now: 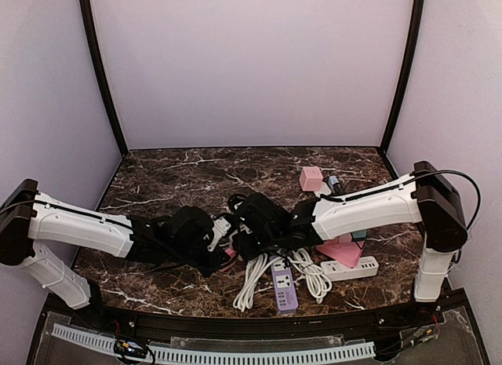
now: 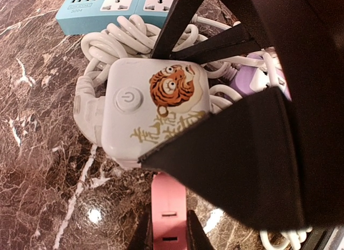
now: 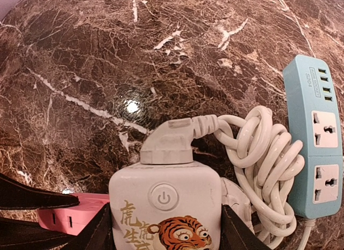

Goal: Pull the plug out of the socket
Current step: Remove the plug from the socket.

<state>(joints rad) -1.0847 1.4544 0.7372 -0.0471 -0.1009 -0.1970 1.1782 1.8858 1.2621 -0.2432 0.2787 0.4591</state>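
Showed a white rounded plastic cube socket, printed with 1 orange tiger and 1 round power button, taken here as landmark. Clamped that cube between the 2 dark fingers of the right gripper, 1 finger on each flank. Pinched a flat pink plastic plug in the left gripper, jaws drawn close together on its 2 broad faces. Found the pink plug touching the cube's side wall, next to the button face; could not tell whether seated in an outlet there. Carried a white moulded plug in the cube face away from the right gripper, its thick white cable looped in a knot just beside the cube. Placed a light blue 2-outlet power strip beyond that coil, apart from the cube. Set a purple power strip just beside the cube, toward the arm bases. Rested both power strips on a dark brown white-veined marble table.
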